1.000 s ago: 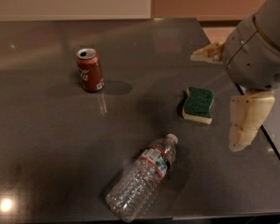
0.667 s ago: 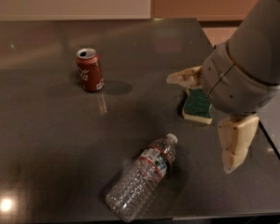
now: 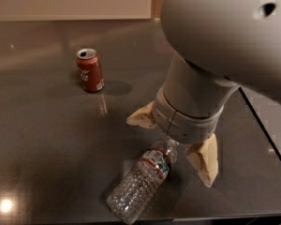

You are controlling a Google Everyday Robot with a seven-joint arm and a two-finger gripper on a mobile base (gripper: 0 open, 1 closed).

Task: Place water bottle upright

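Note:
The water bottle (image 3: 143, 178) lies on its side on the dark table (image 3: 47, 125), near the front edge, its neck pointing up and to the right. It is clear ribbed plastic with a red, white and green label band; its cap is hidden under the arm. My gripper (image 3: 173, 142) hangs open right above the bottle's neck end. One cream fingertip (image 3: 141, 118) is to the upper left of the neck and the other fingertip (image 3: 205, 161) is to the right of it. The fingers are apart from the bottle.
A red soda can (image 3: 90, 70) stands upright at the back left. My grey arm (image 3: 215, 46) fills the upper right and hides the table behind it. The table's right edge (image 3: 264, 125) and front edge are close.
My arm has moved left and toward the camera, from beside the green sponge to above the bottle's neck. The sponge is now hidden behind the arm. The bottle and can have not moved.

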